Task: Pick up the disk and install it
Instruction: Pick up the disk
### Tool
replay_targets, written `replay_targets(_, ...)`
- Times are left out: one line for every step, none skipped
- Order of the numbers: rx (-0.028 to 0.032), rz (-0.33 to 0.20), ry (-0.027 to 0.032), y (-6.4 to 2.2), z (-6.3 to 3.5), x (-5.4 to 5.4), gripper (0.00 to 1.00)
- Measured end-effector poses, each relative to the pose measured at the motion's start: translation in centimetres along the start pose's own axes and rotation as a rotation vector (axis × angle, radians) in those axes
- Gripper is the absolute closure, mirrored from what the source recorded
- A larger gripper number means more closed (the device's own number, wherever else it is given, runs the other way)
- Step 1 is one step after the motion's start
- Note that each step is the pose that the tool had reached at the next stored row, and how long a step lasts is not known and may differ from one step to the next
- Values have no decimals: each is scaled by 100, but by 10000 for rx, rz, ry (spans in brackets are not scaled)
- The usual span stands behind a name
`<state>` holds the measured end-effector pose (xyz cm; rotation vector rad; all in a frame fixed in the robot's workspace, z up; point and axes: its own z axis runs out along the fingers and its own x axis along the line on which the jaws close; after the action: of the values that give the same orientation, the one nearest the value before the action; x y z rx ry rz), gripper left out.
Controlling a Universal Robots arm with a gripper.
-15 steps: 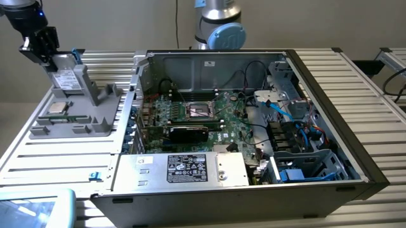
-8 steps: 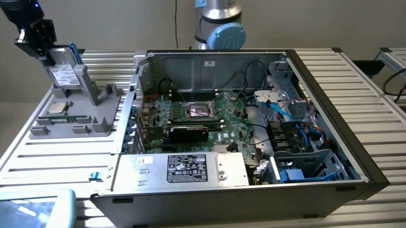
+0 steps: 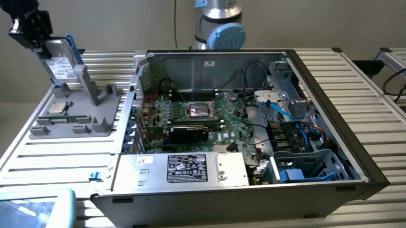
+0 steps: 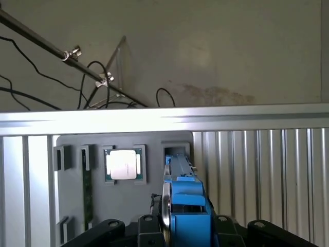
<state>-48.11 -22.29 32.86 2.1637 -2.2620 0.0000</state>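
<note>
The disk [image 3: 62,64], a silver-grey drive with a white label in a blue carrier, hangs tilted at the exterior view's far left. Its lower end is just above the grey fixture [image 3: 79,121]. My gripper [image 3: 43,43] is shut on its upper end. In the wrist view the disk [image 4: 184,203] appears edge-on, blue carrier toward the camera, between the black fingers [image 4: 146,226] of my gripper [image 4: 182,229]. Beyond its far end lies the empty slot [image 4: 175,150] of the grey fixture [image 4: 72,206].
A small square CPU chip [image 3: 57,107] [image 4: 123,164] rests on the fixture beside the slot. The open computer case [image 3: 330,95] fills the middle of the slatted metal table [image 3: 57,161], with a power-supply box [image 3: 190,168] at its near edge and a drive cage [image 3: 304,166] at its near right.
</note>
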Motion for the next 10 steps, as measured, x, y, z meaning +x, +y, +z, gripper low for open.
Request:
replay_targets(5, 0, 0, 0, -29, 0, 63)
replay_targets(9, 0, -1, 1, -65, 0, 63)
replay_targets(15, 1, -1, 1, -104, 1, 63)
replay_targets(24, 0, -1, 1, -144, 1, 63)
replay_targets(32, 0, -2, 1, -183, 1, 63)
replay_targets(39, 0, -2, 2, -222, 2, 63)
replay_targets(45, 0, -2, 2, -266, 2, 63)
replay_targets(51, 0, -2, 2, -310, 3, 63)
replay_targets(58, 0, -3, 3, -350, 3, 63)
replay_targets(65, 0, -3, 3, -392, 3, 63)
